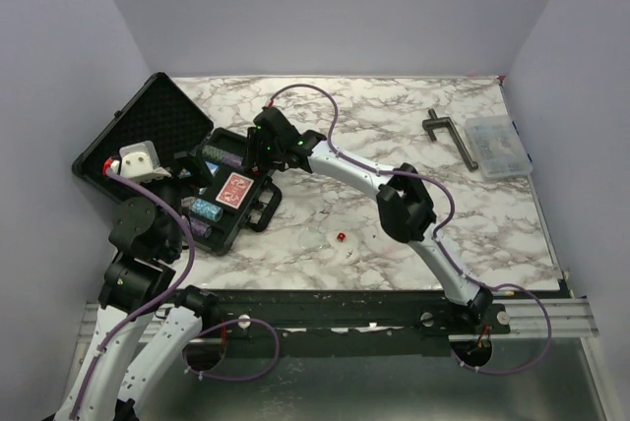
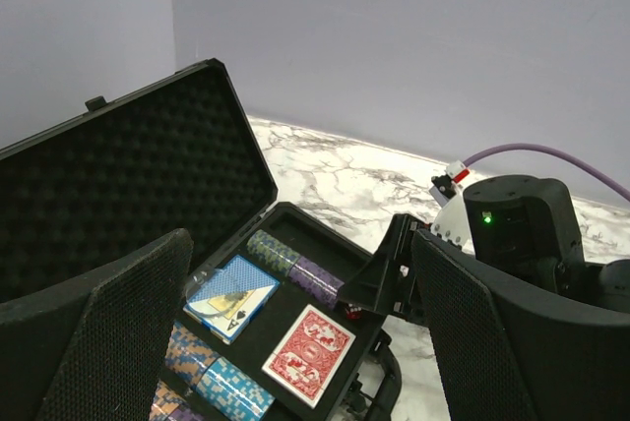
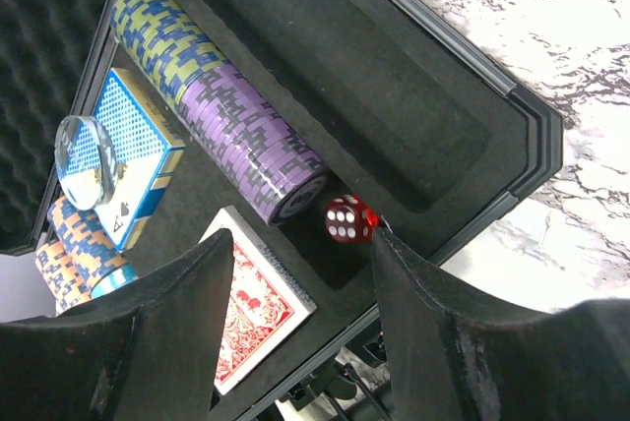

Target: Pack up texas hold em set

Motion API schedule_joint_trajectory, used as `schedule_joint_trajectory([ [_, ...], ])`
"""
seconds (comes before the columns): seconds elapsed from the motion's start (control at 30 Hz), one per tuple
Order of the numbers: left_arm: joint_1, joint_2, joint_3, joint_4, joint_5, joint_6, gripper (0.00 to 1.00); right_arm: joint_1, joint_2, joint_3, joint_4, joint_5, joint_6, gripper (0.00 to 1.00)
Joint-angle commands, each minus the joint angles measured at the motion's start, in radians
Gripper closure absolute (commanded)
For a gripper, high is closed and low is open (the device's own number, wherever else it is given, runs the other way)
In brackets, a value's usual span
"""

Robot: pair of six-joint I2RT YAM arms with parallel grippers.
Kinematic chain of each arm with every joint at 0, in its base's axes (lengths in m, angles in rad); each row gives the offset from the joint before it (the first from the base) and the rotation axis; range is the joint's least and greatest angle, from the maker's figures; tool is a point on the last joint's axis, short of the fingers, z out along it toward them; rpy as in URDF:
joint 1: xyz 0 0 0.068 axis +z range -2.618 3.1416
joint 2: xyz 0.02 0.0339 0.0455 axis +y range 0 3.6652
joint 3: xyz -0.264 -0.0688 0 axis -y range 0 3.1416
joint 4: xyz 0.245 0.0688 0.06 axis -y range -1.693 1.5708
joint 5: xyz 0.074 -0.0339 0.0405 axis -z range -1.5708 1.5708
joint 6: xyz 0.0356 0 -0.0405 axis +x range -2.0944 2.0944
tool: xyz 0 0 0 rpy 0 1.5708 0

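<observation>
The black case (image 1: 148,126) lies open at the left, its bumpy foam lid (image 2: 128,175) tilted back. Its tray holds chip stacks (image 3: 251,150), a blue card deck (image 3: 133,150) and a red card deck (image 3: 256,313). My right gripper (image 3: 300,239) hangs open over the tray's far side. A red die (image 3: 348,219) sits just past the purple chips, against one fingertip, with a wide gap to the other finger. A second red die (image 1: 340,236) lies on the marble. My left gripper (image 2: 300,244) stands open above the tray, holding nothing.
A long slot (image 3: 345,96) in the tray has nothing in it. A dark T-shaped clamp (image 1: 451,136) and a clear compartment box (image 1: 497,146) lie at the far right. A clear dome (image 3: 84,160) rests on the blue deck.
</observation>
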Motion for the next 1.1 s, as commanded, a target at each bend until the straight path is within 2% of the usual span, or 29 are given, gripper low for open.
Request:
schedule_joint_trajectory([
  [0.0,-0.004,0.0,-0.01,0.016,-0.017,0.017,0.08,-0.005,0.017,0.034,-0.005,-0.011,-0.021,0.38],
  [0.23,-0.004,-0.002,-0.012,0.016,-0.017,0.019,0.08,-0.006,-0.053,0.029,-0.017,-0.02,-0.067,0.31],
  [0.47,-0.004,0.007,-0.014,0.015,-0.011,0.023,0.08,-0.006,-0.243,-0.053,-0.028,0.012,-0.112,0.11],
  [0.83,-0.007,0.048,-0.015,0.015,0.017,0.028,0.08,-0.006,-0.653,-0.48,0.007,0.104,-0.124,0.08],
  [0.97,-0.021,0.065,-0.017,0.016,0.039,0.029,0.08,-0.006,-0.804,-0.639,0.007,0.188,-0.107,0.07],
  [1.07,-0.04,0.083,-0.017,0.014,0.051,0.034,0.08,-0.006,-0.893,-0.738,-0.01,0.249,-0.103,0.03],
])
